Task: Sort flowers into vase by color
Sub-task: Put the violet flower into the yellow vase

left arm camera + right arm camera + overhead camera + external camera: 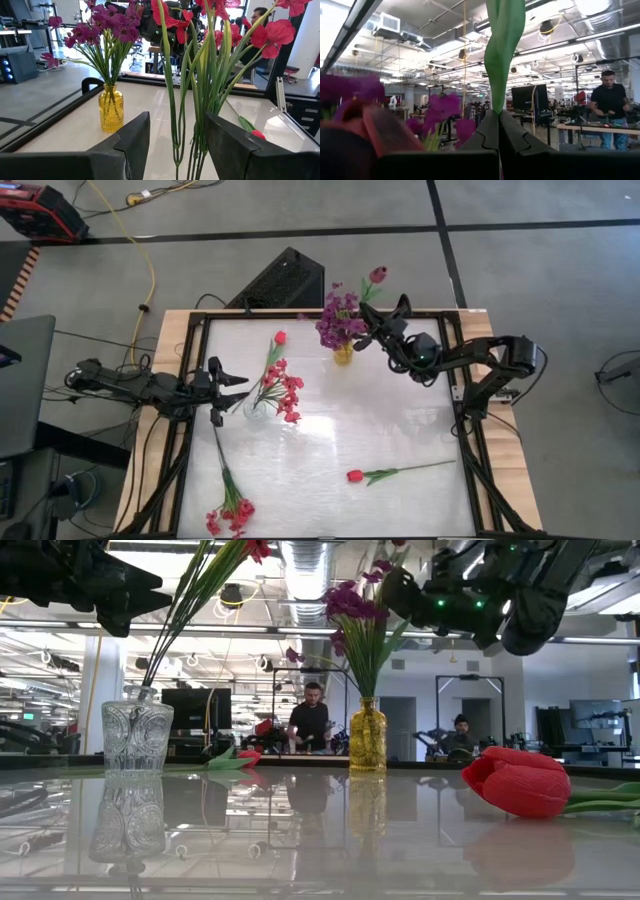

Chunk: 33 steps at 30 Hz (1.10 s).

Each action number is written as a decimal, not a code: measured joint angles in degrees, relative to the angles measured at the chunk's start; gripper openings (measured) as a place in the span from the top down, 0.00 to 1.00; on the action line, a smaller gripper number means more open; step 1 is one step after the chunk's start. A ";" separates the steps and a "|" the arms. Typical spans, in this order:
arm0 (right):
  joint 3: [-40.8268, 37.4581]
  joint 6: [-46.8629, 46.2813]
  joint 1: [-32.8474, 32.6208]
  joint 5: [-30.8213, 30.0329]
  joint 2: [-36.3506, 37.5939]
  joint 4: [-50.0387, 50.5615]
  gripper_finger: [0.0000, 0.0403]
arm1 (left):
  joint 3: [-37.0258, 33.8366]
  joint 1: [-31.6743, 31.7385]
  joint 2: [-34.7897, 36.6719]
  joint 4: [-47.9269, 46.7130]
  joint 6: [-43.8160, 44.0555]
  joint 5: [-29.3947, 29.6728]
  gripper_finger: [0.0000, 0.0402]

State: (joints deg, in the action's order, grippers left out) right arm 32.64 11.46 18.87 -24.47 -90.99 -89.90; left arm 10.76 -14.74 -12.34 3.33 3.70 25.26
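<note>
A clear glass vase [257,407] [137,748] holds red and pink-red flowers [284,385] standing by their stems. My left gripper [238,387] [175,145] is open beside that vase, its fingers on either side of the green stems [192,100] without clear touch. A yellow vase [343,356] [367,736] [110,107] holds purple clusters [338,318]. My right gripper [368,328] [498,114] hovers over it, shut on a dark maroon tulip [378,275]. A red tulip [355,475] [515,781] and a pink-red cluster [231,516] lie flat on the table. My right gripper pinches the maroon tulip's green stem and leaf [500,95] between its two shut fingertips [485,131], fingers lying across the stem. The flower is lifted clear, its head toward the table's far edge beyond the fingers. Its lower end is hidden among the purple blooms.
The white tabletop has a dark frame rail [468,430] around it. A dark box [283,280] sits beyond the far edge. Open surface lies between the two vases and the lying tulip. People [312,720] are in the room behind.
</note>
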 joint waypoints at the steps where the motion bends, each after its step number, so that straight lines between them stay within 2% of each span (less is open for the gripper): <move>1: 0.00 0.43 0.00 0.32 -0.12 0.03 0.95 | 0.00 0.00 0.00 0.01 0.00 0.00 0.57; 13: 0.07 -2.35 0.00 -0.64 -1.19 1.12 0.95 | 0.00 -0.02 0.00 0.00 0.61 -0.11 0.57; 26: 0.02 -5.29 -0.14 -0.90 -1.19 6.71 0.95 | 0.00 -0.01 0.00 0.00 1.10 -0.84 0.57; 33: 0.00 -8.48 -0.11 -0.89 -1.19 13.38 0.95 | 0.00 0.00 0.00 -0.20 1.53 -1.07 0.57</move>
State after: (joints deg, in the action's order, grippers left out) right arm 32.64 2.98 18.76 -25.36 -92.18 -76.52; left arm 10.76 -14.74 -12.34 3.14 5.23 24.18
